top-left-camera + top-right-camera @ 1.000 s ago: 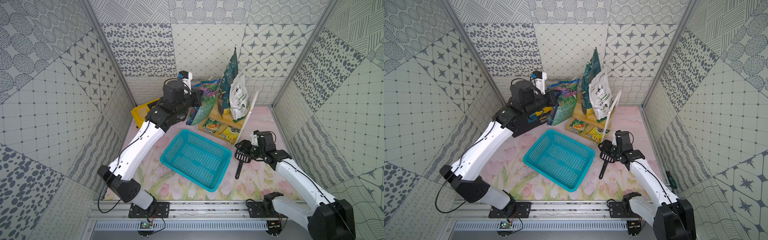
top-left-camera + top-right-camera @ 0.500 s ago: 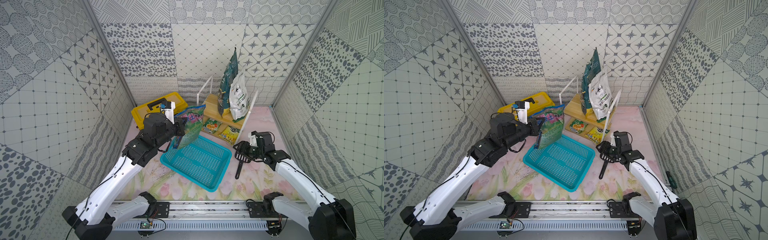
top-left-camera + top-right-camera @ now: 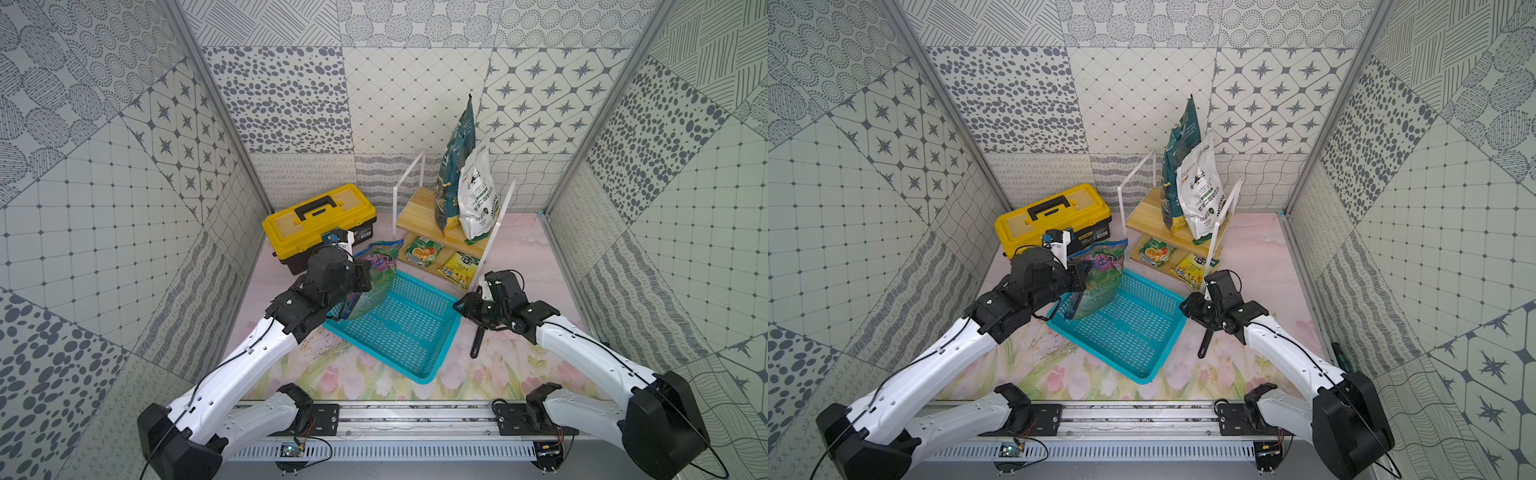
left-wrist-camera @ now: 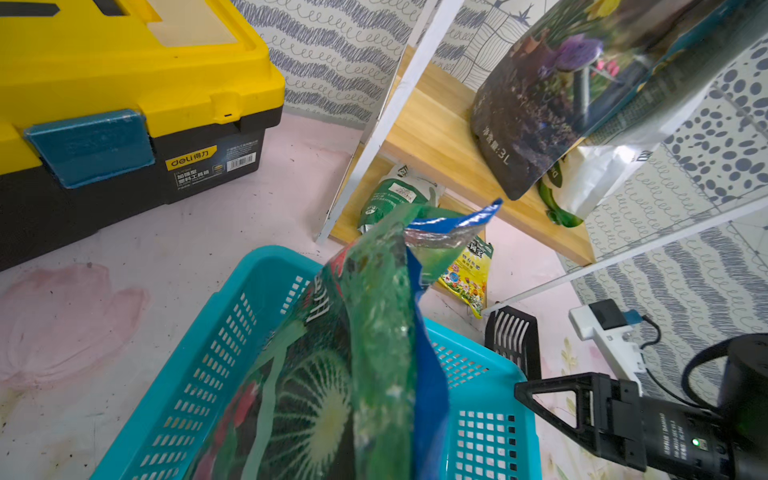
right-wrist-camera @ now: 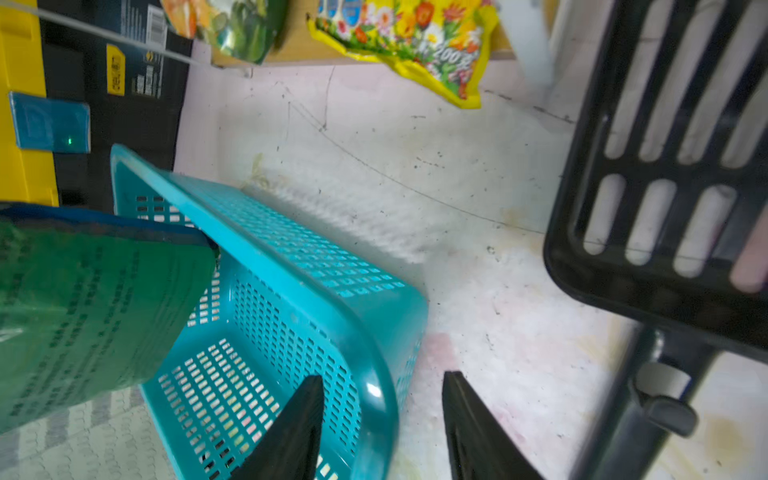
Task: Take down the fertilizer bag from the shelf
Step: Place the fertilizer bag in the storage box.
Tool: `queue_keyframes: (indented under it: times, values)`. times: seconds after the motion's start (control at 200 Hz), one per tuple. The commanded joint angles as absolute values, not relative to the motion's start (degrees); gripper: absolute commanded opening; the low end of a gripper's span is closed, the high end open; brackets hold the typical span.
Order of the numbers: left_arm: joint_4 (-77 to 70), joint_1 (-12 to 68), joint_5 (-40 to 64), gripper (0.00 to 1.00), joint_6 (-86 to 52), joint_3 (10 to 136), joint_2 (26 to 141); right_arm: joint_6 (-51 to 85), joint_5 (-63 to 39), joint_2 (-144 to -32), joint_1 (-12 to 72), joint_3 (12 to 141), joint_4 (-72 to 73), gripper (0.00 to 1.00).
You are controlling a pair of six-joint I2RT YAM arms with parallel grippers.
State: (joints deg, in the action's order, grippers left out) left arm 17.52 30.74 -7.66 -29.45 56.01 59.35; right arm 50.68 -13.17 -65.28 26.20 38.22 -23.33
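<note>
The fertilizer bag [image 3: 376, 278] [image 3: 1100, 282], green with a blue edge and flower print, hangs upright over the far left corner of the teal basket [image 3: 446, 340] [image 3: 1167, 349]. My left gripper [image 3: 360, 277] [image 3: 1081, 276] is shut on its side; the fingers are hidden behind the bag [image 4: 365, 332] in the left wrist view. The shelf [image 3: 419, 208] [image 3: 1146, 212] stands behind the basket, apart from the bag. My right gripper [image 3: 459, 307] [image 3: 1185, 309] [image 5: 380, 376] is open, one finger inside the basket's right corner rim [image 5: 374, 332] and one outside.
A dark green bag [image 3: 455, 166] and a white bag [image 3: 478, 199] stand on the shelf's top board, with two small packets [image 3: 422, 251] [image 3: 461, 266] on the lower board. A yellow toolbox [image 3: 316, 220] sits at the back left. A black slotted scoop [image 3: 478, 340] [image 5: 665, 166] lies under my right wrist.
My left arm has drawn back from the shelf and brought the fertilizer bag down over the basket. My right gripper has shifted to the basket's corner and its jaws have narrowed a little.
</note>
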Motion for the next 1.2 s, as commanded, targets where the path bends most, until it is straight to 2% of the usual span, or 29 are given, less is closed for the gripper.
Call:
queue_keyframes:
  times: [0.0,0.16,0.295,0.47,0.57,0.75,0.985,1.091,1.196]
  values:
    - [-5.88,31.09,-11.96,0.0,-31.73,50.24,57.27,52.25,-10.68,-65.39,26.46,37.11,-19.98,0.45]
    - [-13.62,31.12,-16.5,0.0,-32.05,40.8,56.07,52.95,-13.34,-67.85,26.45,37.09,-17.29,0.42]
    - [-16.54,31.11,-20.64,0.0,-32.51,34.72,55.14,54.34,-14.21,-69.68,26.46,36.44,-14.64,0.34]
    - [-14.82,30.7,-26.66,0.0,-29.25,31.76,52.56,54.15,-10.74,-68.72,26.04,36.3,-15.94,0.14]
    - [-14.72,28.91,-30.67,0.0,-27.43,29.89,50.52,53.48,-9.94,-67.8,24.46,36.3,-17.36,0.09]
    - [-14.26,22.15,-29.1,0.0,-32.87,24.12,45.83,51.92,-11.33,-66.62,21.46,36.11,-18.34,0.06]
    - [-11.43,21.84,-25.85,0.0,-37.31,21.78,46.63,50.3,-13.25,-68.71,21.4,37.52,-18.81,0.08]
    - [-11.33,21.88,-26.27,0.09,-37.38,23.21,47.45,49.77,-13.98,-69.26,21.45,37.95,-18.84,0.09]
    - [-10.87,21.88,-25.92,0.34,-35.99,25.44,48.13,49.37,-14.33,-69.27,21.45,38.06,-18.8,0.11]
